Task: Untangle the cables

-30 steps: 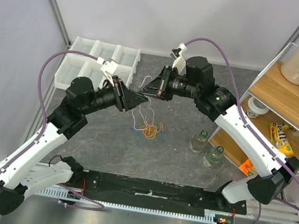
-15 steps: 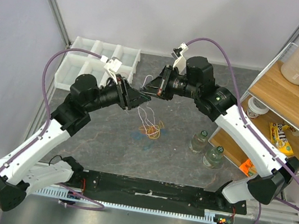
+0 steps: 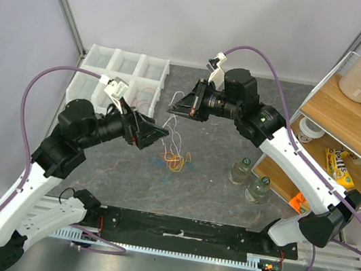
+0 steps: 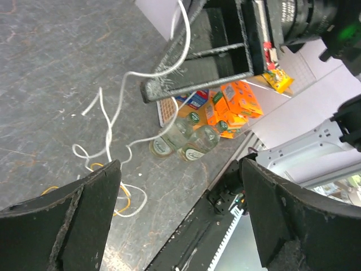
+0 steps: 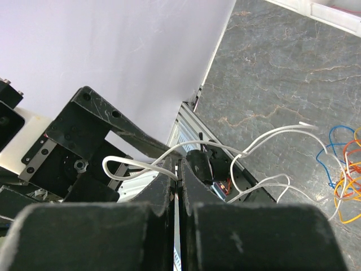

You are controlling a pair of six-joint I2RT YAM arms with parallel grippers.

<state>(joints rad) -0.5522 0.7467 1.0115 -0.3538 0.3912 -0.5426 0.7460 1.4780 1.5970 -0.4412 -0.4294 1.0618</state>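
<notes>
Right wrist: white cable point(image 5: 279, 132) within right tool's point(image 5: 177, 176) grip.

Cables point(image 3: 175, 159) too small to sort up top, cut off at rt wrist view's edge.

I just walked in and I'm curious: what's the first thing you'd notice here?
Over the middle of the grey table, the right pincer is shut on a white cable, holding it above an orange and blue tangle. The left pincer gapes open beside it, empty.
</notes>
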